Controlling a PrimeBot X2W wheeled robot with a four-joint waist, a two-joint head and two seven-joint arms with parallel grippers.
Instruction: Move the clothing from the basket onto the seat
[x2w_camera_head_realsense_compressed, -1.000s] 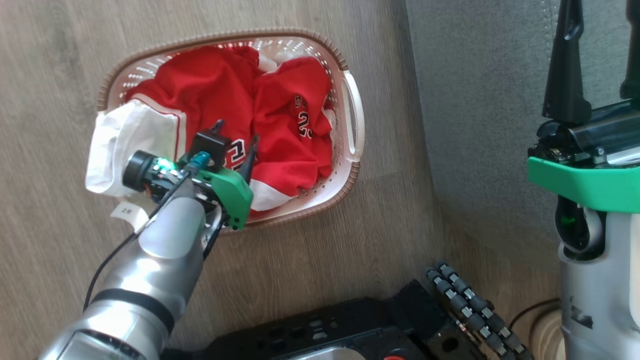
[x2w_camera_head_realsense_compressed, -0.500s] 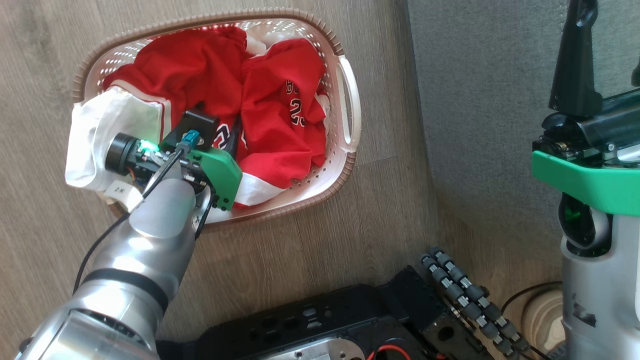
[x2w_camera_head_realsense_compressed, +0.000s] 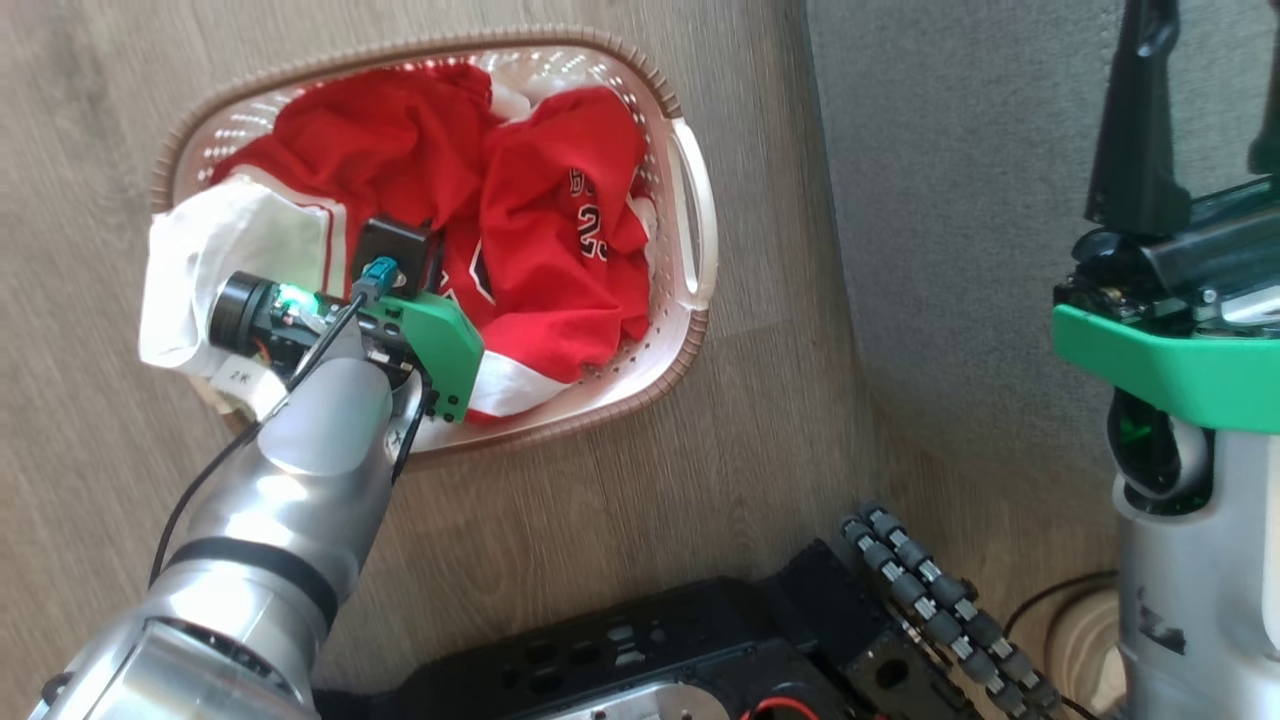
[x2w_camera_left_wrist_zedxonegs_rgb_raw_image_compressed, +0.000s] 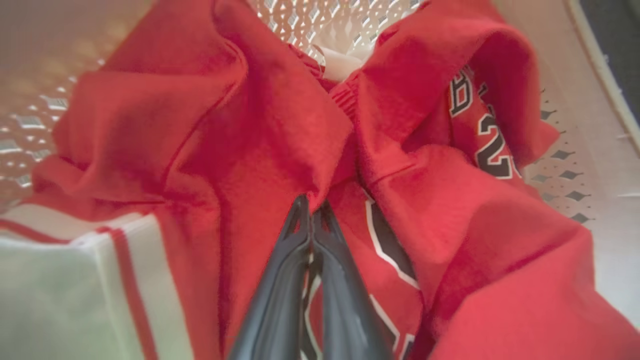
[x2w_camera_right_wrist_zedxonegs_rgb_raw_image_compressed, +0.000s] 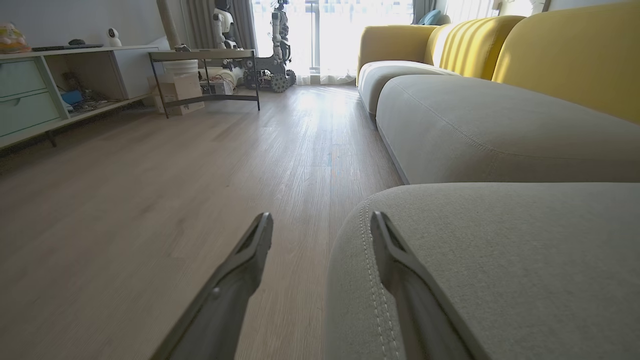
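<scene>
The clothing (x2w_camera_head_realsense_compressed: 540, 230), a crumpled heap of red jerseys with white trim, is seen lying inside the basket (x2w_camera_head_realsense_compressed: 690, 330), which stands on the wooden floor (x2w_camera_head_realsense_compressed: 620, 500) just beside the grey seat (x2w_camera_head_realsense_compressed: 960, 200). One white-trimmed part of the heap (x2w_camera_head_realsense_compressed: 200, 260) is draped over the basket's rim on the side away from the seat and hangs outside it. In the left wrist view the left pincer (x2w_camera_left_wrist_zedxonegs_rgb_raw_image_compressed: 311, 207) is shown with its two dark fingers pressed together, and a fold of the red fabric is pinched at their tips near the middle of the heap. Black-and-white numbers (x2w_camera_left_wrist_zedxonegs_rgb_raw_image_compressed: 492, 145) are printed on the jersey to the right of that fold, and the perforated basket wall (x2w_camera_left_wrist_zedxonegs_rgb_raw_image_compressed: 320, 20) is visible beyond the cloth. In the head view the left forearm (x2w_camera_head_realsense_compressed: 300, 470) is reached over the near rim of the basket, with the wrist above the clothing. The right pincer (x2w_camera_right_wrist_zedxonegs_rgb_raw_image_compressed: 321, 217) is held spread with nothing between its fingers; in the right wrist view one finger is seen against the floor and the other against the rounded, double-stitched edge of the seat. No clothing is seen on the visible part of the seat. Yellow backrests (x2w_camera_right_wrist_zedxonegs_rgb_raw_image_compressed: 565, 55) are seen behind further grey cushions, and the robot's black base (x2w_camera_head_realsense_compressed: 650, 650) is seen at the bottom of the head view.
</scene>
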